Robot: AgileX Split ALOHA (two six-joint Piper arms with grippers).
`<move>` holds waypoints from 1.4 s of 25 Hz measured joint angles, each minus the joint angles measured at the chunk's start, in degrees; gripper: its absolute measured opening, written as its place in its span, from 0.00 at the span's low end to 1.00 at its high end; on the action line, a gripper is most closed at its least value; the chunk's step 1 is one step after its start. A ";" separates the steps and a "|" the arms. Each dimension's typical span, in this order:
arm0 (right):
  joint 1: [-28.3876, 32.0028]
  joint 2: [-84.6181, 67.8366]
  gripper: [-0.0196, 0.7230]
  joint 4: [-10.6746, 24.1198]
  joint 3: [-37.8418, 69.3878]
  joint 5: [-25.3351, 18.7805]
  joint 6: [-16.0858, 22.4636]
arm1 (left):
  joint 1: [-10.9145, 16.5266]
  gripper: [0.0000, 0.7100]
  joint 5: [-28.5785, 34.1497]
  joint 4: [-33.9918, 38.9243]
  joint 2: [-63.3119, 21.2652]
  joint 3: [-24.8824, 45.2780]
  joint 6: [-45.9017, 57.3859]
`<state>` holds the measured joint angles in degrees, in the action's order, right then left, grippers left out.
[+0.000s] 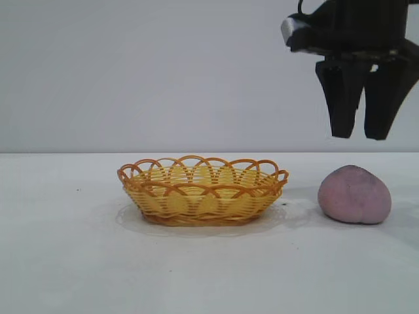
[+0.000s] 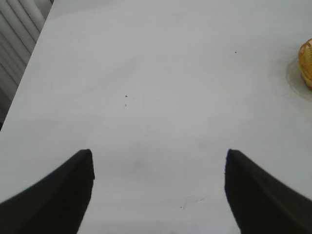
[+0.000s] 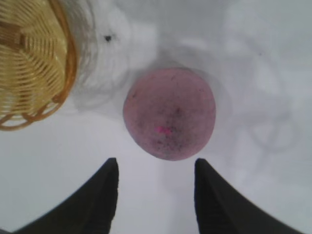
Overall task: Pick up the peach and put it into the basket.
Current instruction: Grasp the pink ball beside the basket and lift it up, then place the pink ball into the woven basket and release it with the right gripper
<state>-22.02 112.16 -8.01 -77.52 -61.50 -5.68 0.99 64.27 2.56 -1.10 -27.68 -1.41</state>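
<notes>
Peach [image 1: 354, 194] on the table [image 1: 65, 261], just right of the basket [image 1: 201, 191], not yet touched. Right gripper [image 1: 361, 134] directly above it, fingers apart, apparently for straddling the fruit on descent. Left gripper [image 2: 158, 192] likewise spread, idle over bare table.

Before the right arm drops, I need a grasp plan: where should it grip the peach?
Across the peach's widest middle, from straight above. It sits free on the table, beside the basket, and the open right gripper already hangs over it.
</notes>
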 joint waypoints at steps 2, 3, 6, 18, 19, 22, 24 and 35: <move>0.00 1.75 0.44 0.00 0.00 0.28 0.00 | 0.00 0.75 0.00 0.00 0.00 0.00 0.00; 0.00 2.32 0.44 0.00 0.00 0.62 0.00 | 0.00 0.75 0.00 0.00 0.00 0.00 0.00; 0.00 3.42 0.44 0.00 0.00 1.51 -0.10 | 0.00 0.75 0.00 0.00 0.00 0.00 0.00; 0.00 2.51 0.03 1.53 0.00 1.37 -0.72 | 0.00 0.75 0.00 0.00 0.00 0.00 -0.11; 0.00 1.58 0.03 1.72 -0.21 0.91 -0.72 | 0.00 0.75 0.00 0.00 0.00 0.00 -0.11; 0.00 -1.61 0.03 2.00 -1.86 -0.54 -0.81 | 0.00 0.75 0.00 0.00 0.00 0.00 -0.11; 0.00 -3.91 0.03 1.63 -3.85 -1.14 -0.81 | 0.00 0.75 0.00 0.00 0.00 0.00 -0.11; -8.90 -6.58 0.03 -0.97 -9.08 0.90 -0.98 | 0.00 0.75 0.00 0.00 0.00 0.00 -0.11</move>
<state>-30.92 105.58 -8.99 -86.60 -60.60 -6.66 0.99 64.27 2.56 -1.10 -27.68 -1.52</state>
